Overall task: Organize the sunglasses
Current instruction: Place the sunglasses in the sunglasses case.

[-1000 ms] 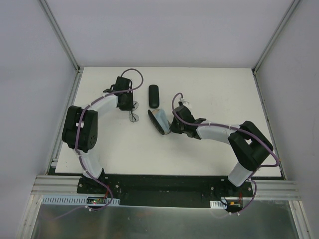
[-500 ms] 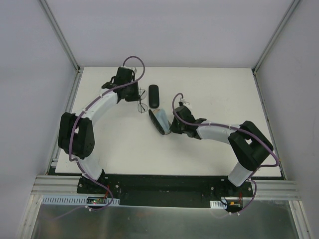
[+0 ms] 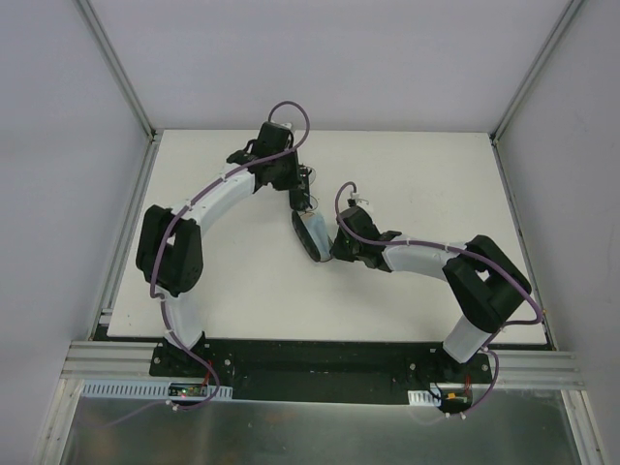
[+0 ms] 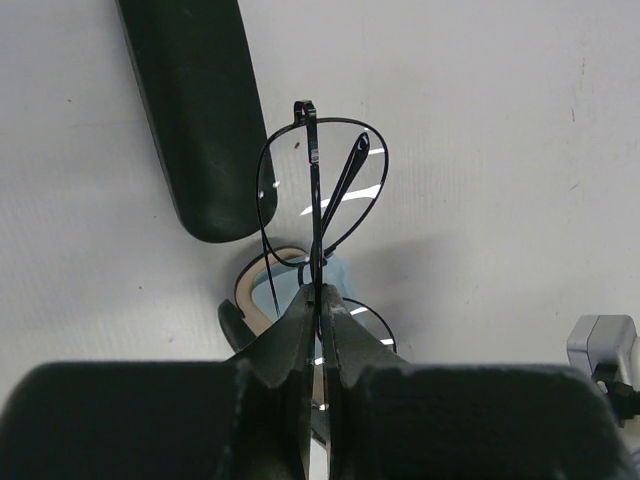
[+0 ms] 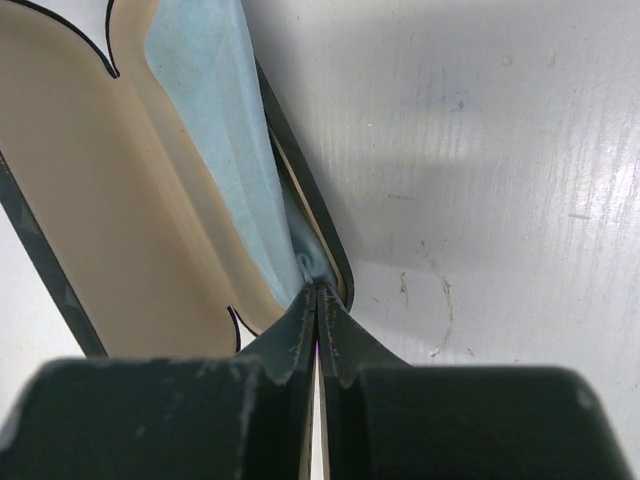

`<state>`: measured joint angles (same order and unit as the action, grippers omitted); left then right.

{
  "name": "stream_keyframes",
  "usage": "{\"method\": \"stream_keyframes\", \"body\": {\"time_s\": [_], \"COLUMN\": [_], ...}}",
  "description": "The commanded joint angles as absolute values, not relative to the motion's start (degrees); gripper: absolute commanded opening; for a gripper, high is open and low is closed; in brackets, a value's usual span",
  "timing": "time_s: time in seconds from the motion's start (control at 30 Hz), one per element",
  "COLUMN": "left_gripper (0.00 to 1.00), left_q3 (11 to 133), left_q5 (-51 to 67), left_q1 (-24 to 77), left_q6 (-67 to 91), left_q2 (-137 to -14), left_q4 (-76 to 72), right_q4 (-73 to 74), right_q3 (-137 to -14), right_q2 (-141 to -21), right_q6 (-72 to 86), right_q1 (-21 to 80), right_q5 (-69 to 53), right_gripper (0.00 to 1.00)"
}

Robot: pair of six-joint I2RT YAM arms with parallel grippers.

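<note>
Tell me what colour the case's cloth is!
The cloth is light blue; clearest in right wrist view.

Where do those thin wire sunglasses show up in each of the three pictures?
Top external: upper middle, wire sunglasses just above the open case.
Left wrist: centre, pinched in the left claw.
Right wrist: not in it.
Shared landmark: the open case, visible in all three.

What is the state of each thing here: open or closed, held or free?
wire-framed sunglasses: pinched in the left gripper, held over the open case.
open case: lid open, cream lining showing, rim pinched by the right gripper.
blue cloth: lying inside the open case.
closed case: shut, lying free on the table.
left gripper: shut.
right gripper: shut.
</note>
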<state>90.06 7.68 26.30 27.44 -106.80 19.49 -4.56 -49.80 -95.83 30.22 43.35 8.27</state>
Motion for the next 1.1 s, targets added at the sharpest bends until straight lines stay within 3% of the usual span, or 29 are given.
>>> {"method": "stream_keyframes", "body": {"time_s": [0.0, 0.6, 1.07], "left_gripper": [0.0, 0.0, 0.0], "left_q3": [90.7, 74.6, 70.7], "left_q5": [7.9, 2.1, 0.9], "left_q1": [29.0, 32.9, 35.5], "left_q6": [32.1, 44.0, 46.6], "left_q2": [-106.9, -100.5, -101.1], "left_q4": [19.8, 9.8, 7.4], "right_q4": [-6.4, -8.9, -9.8], "right_q3": [-49.2, -47.6, -47.2], "right_q2": [-94.7, -94.9, -95.1], "right_q6": [31.2, 32.5, 33.0], "right_q1": [43.2, 43.2, 43.1], "right_q5": [8.3, 7.8, 7.6], "right_gripper": [0.01, 0.01, 0.01]}}
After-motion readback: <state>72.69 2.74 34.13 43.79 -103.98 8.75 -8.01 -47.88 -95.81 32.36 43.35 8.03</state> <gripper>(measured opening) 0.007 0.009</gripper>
